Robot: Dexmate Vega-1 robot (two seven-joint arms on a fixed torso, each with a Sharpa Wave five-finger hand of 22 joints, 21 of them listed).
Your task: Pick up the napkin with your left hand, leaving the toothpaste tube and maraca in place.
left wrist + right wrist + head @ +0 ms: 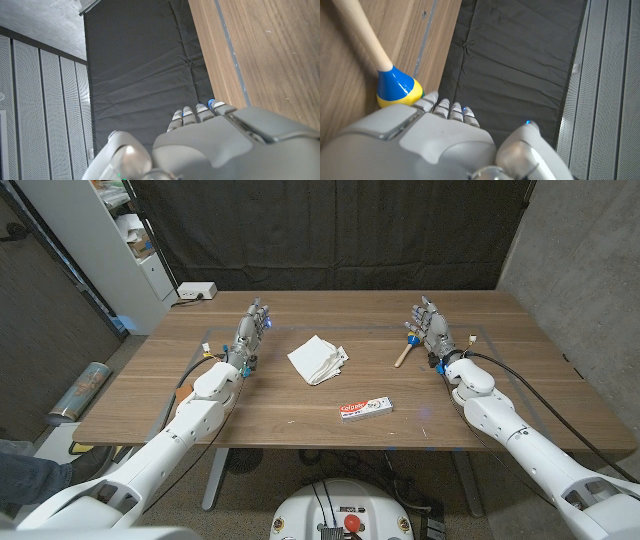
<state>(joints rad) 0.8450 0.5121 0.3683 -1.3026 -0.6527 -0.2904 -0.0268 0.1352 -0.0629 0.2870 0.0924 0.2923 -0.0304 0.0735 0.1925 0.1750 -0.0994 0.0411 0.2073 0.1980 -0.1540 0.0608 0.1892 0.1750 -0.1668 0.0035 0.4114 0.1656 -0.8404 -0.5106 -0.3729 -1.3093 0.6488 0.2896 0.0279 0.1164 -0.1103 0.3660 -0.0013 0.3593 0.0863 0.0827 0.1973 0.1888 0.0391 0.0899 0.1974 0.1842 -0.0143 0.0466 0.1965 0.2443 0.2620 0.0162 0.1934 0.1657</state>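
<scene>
Progress on the task looked close to zero at this moment, as far as I could judge. The white folded paper napkin [318, 360] lay on the brown wooden tabletop [300, 405] between the two arms, not touched by anything. The left hand [251, 332] stood well apart from it, near the far left part of the tabletop, with its fingers pointing forward and apart and nothing in it. So the reach, the grip and the lift were all still to do.

The white and red toothpaste tube [365, 408] lay nearer to the robot than the napkin, a little to the right, and apart from it. The maraca with a pale wooden handle and a blue and yellow head [406, 350] lay just beside the right hand [431, 330], which was also released and held nothing. Both things seemed to be undisturbed, and the left hand's way to the napkin seemed free of them.

Some things were hard to make out. In the head view the maraca's head was partly behind the right hand, so I could not tell whether it touched the hand. The print on the tube was too small to read. The left wrist view gave the back of the left hand and the tabletop's edge against a black curtain [140, 75].
</scene>
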